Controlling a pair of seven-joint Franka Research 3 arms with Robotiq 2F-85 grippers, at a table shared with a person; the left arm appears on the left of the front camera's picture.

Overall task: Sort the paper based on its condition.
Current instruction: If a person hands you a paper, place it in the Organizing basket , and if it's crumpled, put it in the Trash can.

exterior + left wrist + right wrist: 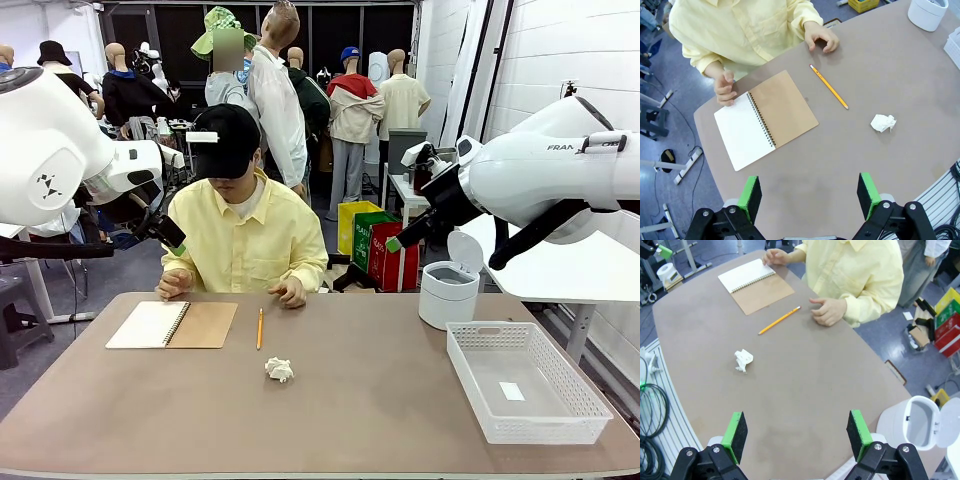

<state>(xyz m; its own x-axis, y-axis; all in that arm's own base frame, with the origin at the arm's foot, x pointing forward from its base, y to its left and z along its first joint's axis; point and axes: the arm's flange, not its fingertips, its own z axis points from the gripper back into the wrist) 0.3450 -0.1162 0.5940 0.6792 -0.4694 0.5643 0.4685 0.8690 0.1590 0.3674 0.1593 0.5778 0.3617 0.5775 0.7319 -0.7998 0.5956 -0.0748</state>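
A crumpled ball of white paper [280,370] lies near the middle of the brown table [380,420], apart from both grippers. It shows again in the left wrist view [883,122] and the right wrist view [743,360]. My left gripper [809,197] hangs high over the table's near left part, open, with nothing between its green pads. My right gripper [796,435] is also open and empty, high over the near right part. In the front view both are raised, the left gripper [176,246] at upper left and the right gripper [396,243] at upper right.
An open spiral notebook [172,324] with a tan cover and a yellow pencil [260,328] lie before the seated person, whose hands [290,293] rest on the far edge. A white lidded bin [447,293] stands open at right, beside a white basket [470,345] holding a small white slip [511,391].
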